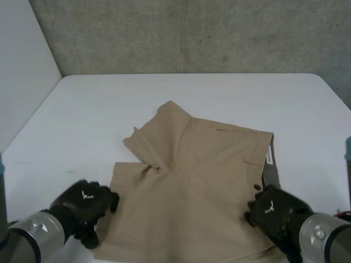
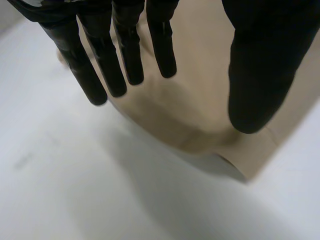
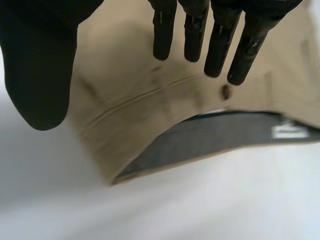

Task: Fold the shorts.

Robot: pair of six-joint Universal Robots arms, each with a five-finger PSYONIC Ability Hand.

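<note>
Left robot hand (image 1: 85, 200), fingers straight, over shorts (image 1: 203, 170) hem, right robot hand (image 1: 271, 211) likewise over waistband (image 1: 268, 156) edge

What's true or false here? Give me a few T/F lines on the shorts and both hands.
1. The shorts are tan and lie on the white table. True.
2. The left hand is clenched in a fist round the cloth. False: in the left wrist view its fingers are straight, over the shorts' edge.
3. The right hand is by the dark button at the waist. True.
4. The waistband lining is red. False: it is grey.
</note>
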